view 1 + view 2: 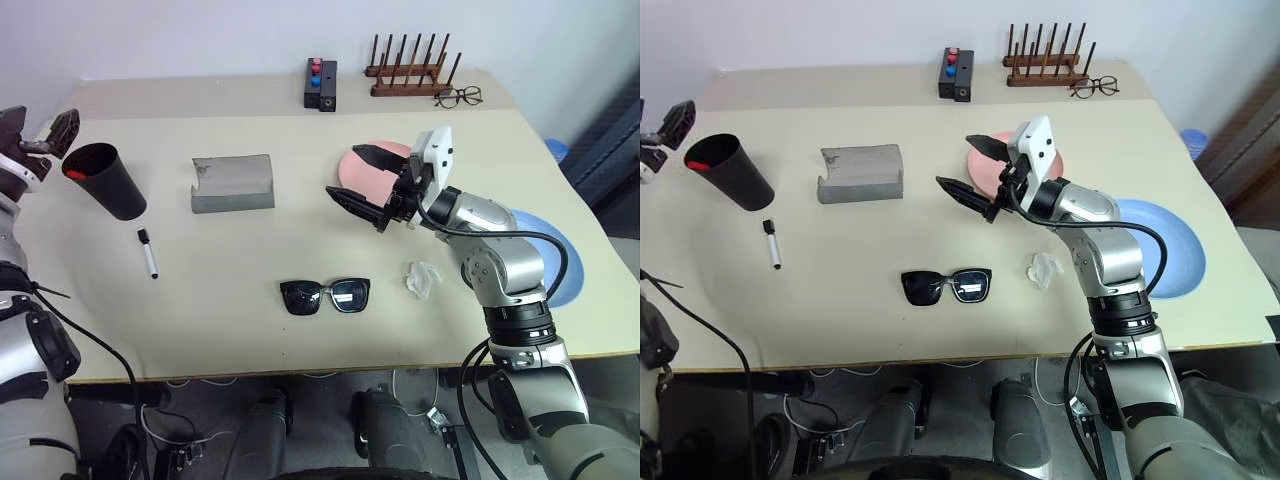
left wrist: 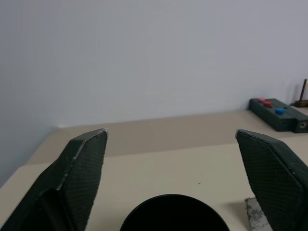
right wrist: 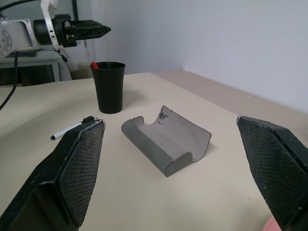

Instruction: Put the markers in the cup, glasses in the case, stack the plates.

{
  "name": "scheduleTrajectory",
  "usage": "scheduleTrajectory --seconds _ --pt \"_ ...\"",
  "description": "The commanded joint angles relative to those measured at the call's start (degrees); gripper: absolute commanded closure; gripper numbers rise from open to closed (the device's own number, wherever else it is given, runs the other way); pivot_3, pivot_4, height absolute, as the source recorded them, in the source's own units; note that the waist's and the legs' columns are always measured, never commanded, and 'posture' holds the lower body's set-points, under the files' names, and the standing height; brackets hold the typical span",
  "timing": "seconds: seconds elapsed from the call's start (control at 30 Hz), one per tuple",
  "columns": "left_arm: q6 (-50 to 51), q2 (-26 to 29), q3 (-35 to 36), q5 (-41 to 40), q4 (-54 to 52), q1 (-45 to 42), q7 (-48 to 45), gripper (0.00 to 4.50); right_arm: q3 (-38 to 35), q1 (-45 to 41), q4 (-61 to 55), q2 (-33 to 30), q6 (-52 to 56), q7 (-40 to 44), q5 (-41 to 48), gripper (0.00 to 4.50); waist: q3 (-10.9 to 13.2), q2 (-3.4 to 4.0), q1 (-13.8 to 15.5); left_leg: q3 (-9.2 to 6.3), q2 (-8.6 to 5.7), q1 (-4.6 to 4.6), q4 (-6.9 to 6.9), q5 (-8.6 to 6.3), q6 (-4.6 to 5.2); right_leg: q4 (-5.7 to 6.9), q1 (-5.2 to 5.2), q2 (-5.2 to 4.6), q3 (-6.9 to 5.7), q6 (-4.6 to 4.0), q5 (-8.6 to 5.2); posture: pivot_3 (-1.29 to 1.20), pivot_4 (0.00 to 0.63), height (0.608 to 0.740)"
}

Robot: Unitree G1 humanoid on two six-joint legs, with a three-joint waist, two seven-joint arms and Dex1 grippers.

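My left gripper (image 1: pixel 38 135) hangs open and empty just above the rim of the tall black cup (image 1: pixel 108 182) at the far left. A red-capped marker (image 1: pixel 75 172) pokes out of the cup. The white marker with a black cap (image 1: pixel 147 252) lies on the table in front of the cup. The grey case (image 1: pixel 232 183) lies open at centre-left. Black sunglasses (image 1: pixel 325 296) rest near the front edge. My right gripper (image 1: pixel 365 182) is open and empty, hovering over the near side of the pink plate (image 1: pixel 352 171). The blue plate (image 1: pixel 1170 250) lies at the right, partly behind my right arm.
A crumpled white tissue (image 1: pixel 423 278) lies beside the right forearm. At the back of the beige table (image 1: pixel 250 330) stand a black box with red and blue buttons (image 1: pixel 320 84), a wooden peg rack (image 1: pixel 408 72) and thin wire-framed spectacles (image 1: pixel 458 96).
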Motion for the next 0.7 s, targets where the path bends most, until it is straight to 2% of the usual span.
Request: scheduleTrajectory --seconds 0.03,0.07,0.17,0.23,0.3,0.4,0.6,0.7 --pt "11.0 2.0 -0.8 -2.3 -10.6 -2.4 0.4 0.01 -0.5 -0.3 -2.1 0.0 -0.7 -0.1 0.0 0.0 0.0 0.0 0.1 0.0 0.0 0.0 0.0 0.0 0.0 0.0 0.01 0.0 0.0 0.0 0.0 0.0 0.15 0.74" --pt "13.9 2.0 -0.8 -2.9 -13.0 -2.1 0.4 0.01 -0.4 -0.3 -2.1 0.0 -0.8 -0.1 -0.1 0.0 0.0 0.0 0.0 0.0 0.0 0.0 0.01 0.0 -0.01 0.0 0.01 0.0 0.0 0.0 0.0 0.0 0.15 0.74" --pt "31.6 3.0 -2.2 -4.2 -21.7 -1.8 4.5 0.01 -0.1 -0.2 -2.0 -0.4 -1.0 1.2 0.0 0.0 0.0 0.0 -0.1 -0.02 0.0 0.0 0.01 0.0 -0.01 0.0 0.02 0.0 0.0 0.0 0.0 0.0 0.15 0.74" --pt "38.1 3.4 -2.6 -4.8 -26.2 -0.2 5.5 0.01 0.1 -0.1 -1.9 -0.8 -1.0 2.4 0.1 0.0 0.0 0.0 -0.3 -0.02 0.0 0.01 0.0 0.0 0.0 0.0 0.02 0.01 0.0 0.01 0.0 0.0 0.15 0.74" --pt "48.8 3.7 -4.0 -5.0 -30.9 -0.1 8.8 0.01 -0.2 -0.4 -0.9 -1.7 -1.5 3.7 -0.1 0.0 0.0 0.01 -0.3 -0.02 0.0 0.03 -0.01 0.0 0.0 0.0 0.01 0.01 0.02 0.01 -0.01 0.0 0.15 0.74" --pt "59.5 2.2 -2.4 -7.0 -40.1 2.0 13.4 0.01 -0.4 -0.9 0.7 -3.3 -2.2 6.4 -0.4 0.0 0.0 0.01 -0.2 -0.02 0.01 0.03 -0.01 0.0 0.0 0.0 0.02 0.02 0.02 0.01 -0.01 0.0 0.15 0.74" --pt "77.2 -2.2 -1.8 -6.7 -51.6 2.9 23.0 0.01 -0.4 -0.8 1.4 -4.9 -2.4 9.9 -0.3 0.0 0.0 0.0 0.0 -0.02 0.01 0.04 0.0 0.0 -0.01 0.0 0.04 0.02 0.03 0.01 -0.01 0.0 0.15 0.74" --pt "80.8 -5.6 -0.2 -5.9 -55.3 3.1 26.8 0.01 -0.5 -0.9 1.5 -4.6 -2.5 9.8 -0.6 0.0 0.0 0.0 0.0 -0.02 0.01 0.04 0.01 0.01 -0.01 0.0 0.04 0.02 0.03 0.01 -0.01 0.0 0.15 0.74"
